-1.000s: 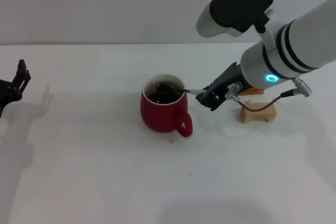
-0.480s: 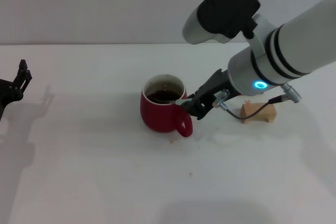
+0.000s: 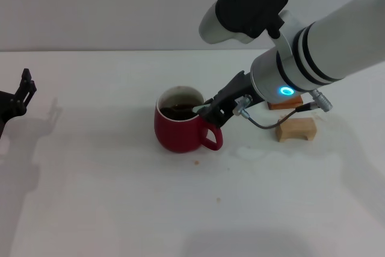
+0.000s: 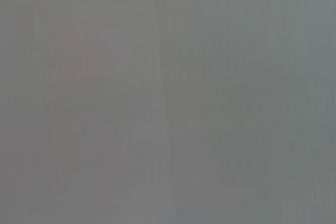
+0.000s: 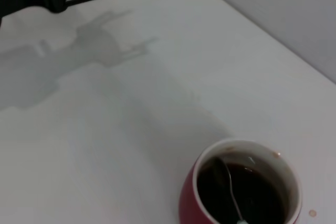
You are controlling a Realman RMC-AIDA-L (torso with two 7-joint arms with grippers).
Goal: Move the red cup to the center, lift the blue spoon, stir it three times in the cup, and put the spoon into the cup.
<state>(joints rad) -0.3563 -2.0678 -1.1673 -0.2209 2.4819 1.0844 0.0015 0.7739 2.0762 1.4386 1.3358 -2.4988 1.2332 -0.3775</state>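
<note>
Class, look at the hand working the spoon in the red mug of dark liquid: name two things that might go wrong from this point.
1. The right hand sits against the rim of the red cup, so it may shove or tip the cup and slop the dark liquid.
2. The blue spoon leans on the rim; released carelessly, it might slide out onto the table, already spotted with drips.

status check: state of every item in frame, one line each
red cup: upright on table, dark liquid inside.
blue spoon: bowl in the liquid, handle held.
right gripper: shut on spoon at cup rim.
left gripper: parked at table's left edge.
wooden block: on table, untouched.
</note>
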